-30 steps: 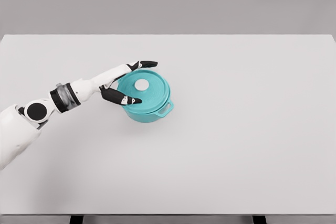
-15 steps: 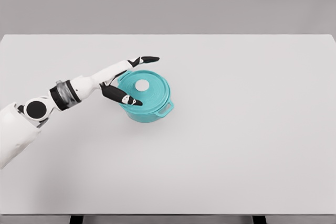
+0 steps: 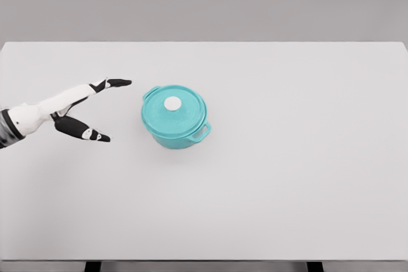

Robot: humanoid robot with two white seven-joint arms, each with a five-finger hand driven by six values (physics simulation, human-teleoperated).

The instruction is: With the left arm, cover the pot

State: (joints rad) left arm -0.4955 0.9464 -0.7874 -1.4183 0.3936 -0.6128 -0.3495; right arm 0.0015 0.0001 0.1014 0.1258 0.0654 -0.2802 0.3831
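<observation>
Taking the teal pot [image 3: 175,119] as the landmark, the left hand [image 3: 83,107] lies off to the pot's left, well apart from it, with its white forearm entering from the frame's left edge. Its fingers [image 3: 118,83] are spread and relaxed, one dark-tipped digit reaching toward the pot's far-left side and the thumb [image 3: 89,133] angled toward its near-left side; nothing is between them, which suits a hand that has nothing left to carry. The pot itself stands upright on the white table [image 3: 306,176], left of the table's middle, and the lid [image 3: 173,107] sits flat on its rim, with the pale round knob [image 3: 173,102] centred on top. One side handle shows at the pot's near-right. Seated level like that, the lid looks properly closed over the opening, so the covering appears done, and the hand's distance from the pot fits a release. No right arm shows anywhere in view.
</observation>
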